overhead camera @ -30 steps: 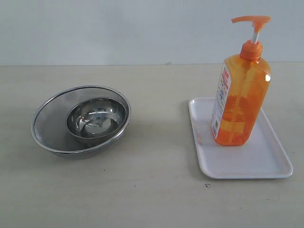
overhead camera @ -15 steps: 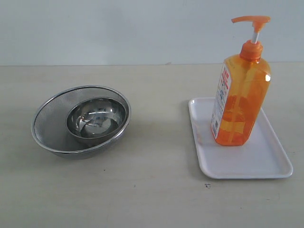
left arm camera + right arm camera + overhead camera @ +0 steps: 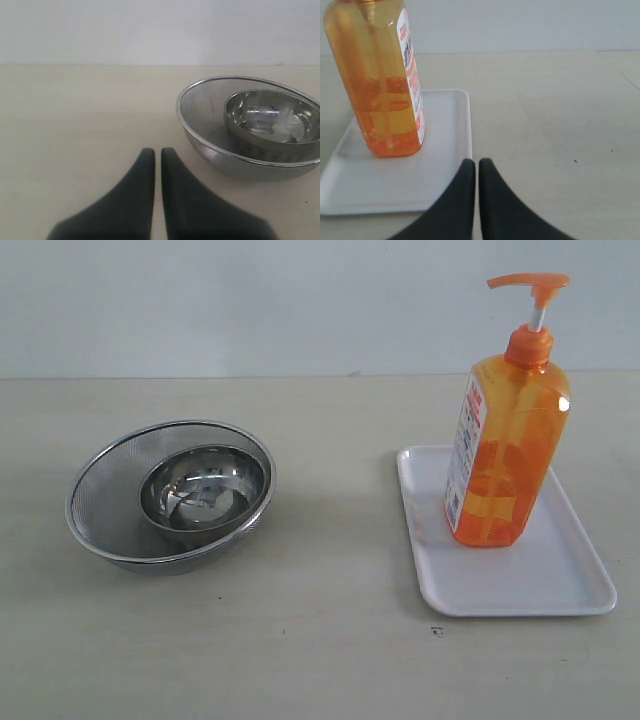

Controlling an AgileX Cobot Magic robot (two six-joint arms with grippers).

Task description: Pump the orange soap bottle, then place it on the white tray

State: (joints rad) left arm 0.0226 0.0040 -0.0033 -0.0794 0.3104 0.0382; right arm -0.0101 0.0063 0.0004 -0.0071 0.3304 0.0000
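Observation:
The orange soap bottle (image 3: 505, 450) stands upright on the white tray (image 3: 530, 585) at the right of the table, its pump head raised. The right wrist view shows the bottle (image 3: 377, 85) on the tray (image 3: 445, 150) too. My right gripper (image 3: 476, 162) is shut with nothing between its fingers, back from the bottle, by the tray's edge. My left gripper (image 3: 157, 152) is shut and empty over bare table, beside the strainer. Neither arm appears in the exterior view.
A round steel bowl (image 3: 205, 485) sits inside a mesh strainer (image 3: 110, 490) at the left of the table; the left wrist view shows the strainer (image 3: 200, 115) and the bowl (image 3: 270, 117). A pale wall runs behind the table.

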